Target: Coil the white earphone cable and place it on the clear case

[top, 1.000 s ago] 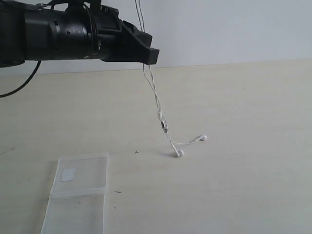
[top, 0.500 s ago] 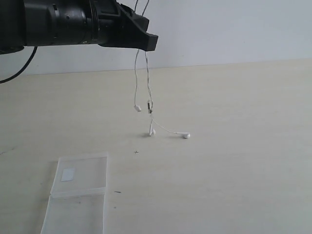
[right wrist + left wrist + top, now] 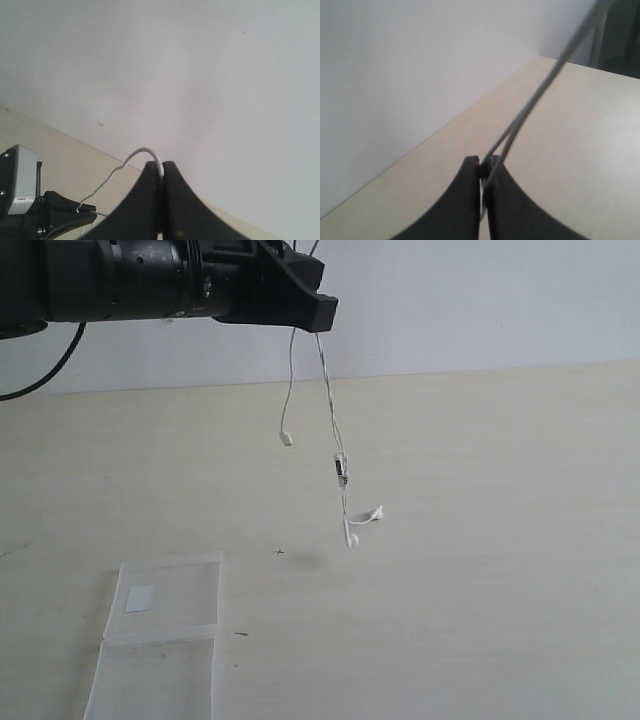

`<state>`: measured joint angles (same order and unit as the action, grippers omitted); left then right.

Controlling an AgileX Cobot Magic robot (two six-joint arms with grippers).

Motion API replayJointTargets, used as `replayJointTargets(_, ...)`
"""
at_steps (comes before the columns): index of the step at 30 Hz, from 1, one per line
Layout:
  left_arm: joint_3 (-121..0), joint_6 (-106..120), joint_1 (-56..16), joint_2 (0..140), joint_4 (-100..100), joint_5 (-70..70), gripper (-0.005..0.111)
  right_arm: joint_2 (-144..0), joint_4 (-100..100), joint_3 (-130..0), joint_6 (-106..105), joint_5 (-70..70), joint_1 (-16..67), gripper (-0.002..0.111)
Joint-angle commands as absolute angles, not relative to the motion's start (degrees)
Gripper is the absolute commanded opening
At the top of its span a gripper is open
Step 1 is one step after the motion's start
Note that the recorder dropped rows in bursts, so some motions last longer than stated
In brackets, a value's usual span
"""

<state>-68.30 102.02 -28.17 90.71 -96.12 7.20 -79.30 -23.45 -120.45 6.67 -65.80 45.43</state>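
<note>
The white earphone cable (image 3: 333, 430) hangs in two strands from my left gripper (image 3: 318, 318), high at the upper left of the exterior view. Its plug (image 3: 286, 439) dangles on the shorter strand. The inline remote (image 3: 341, 468) and both earbuds (image 3: 352, 537) swing on the longer strand, just above the table. In the left wrist view the left gripper (image 3: 483, 167) is shut on the cable (image 3: 540, 95). My right gripper (image 3: 161, 167) is shut on a loop of the cable (image 3: 135, 156) and is out of the exterior view. The clear case (image 3: 165, 640) lies open and flat at the lower left.
The pale wooden table (image 3: 480, 540) runs back to a white wall. A thick black robot cable (image 3: 50, 385) droops from the left arm at the far left. The left gripper's tip (image 3: 60, 205) shows low in the right wrist view.
The cable has been lifted: the earbuds, resting on the table before, now hang clear of it and have swung right. The left gripper has moved slightly up and right.
</note>
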Motion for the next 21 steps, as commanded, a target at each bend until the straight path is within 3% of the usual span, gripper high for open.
replayJointTargets(1,-67.8,101.8,-27.9,91.1,-94.4,4.1,0.0,-76.5,-27.6,-120.9,7.6,-65.8,45.2,0.0)
replayJointTargets(13,-69.6,101.9,-27.9,91.0,-92.0,2.0,0.0,-72.3,-25.2,-120.9,7.5,-70.0,45.3,0.0)
replayJointTargets(21,-73.6,101.9,-27.9,90.0,-92.0,2.3,0.0,-65.7,-20.4,-111.8,7.2,-70.0,45.3,0.0)
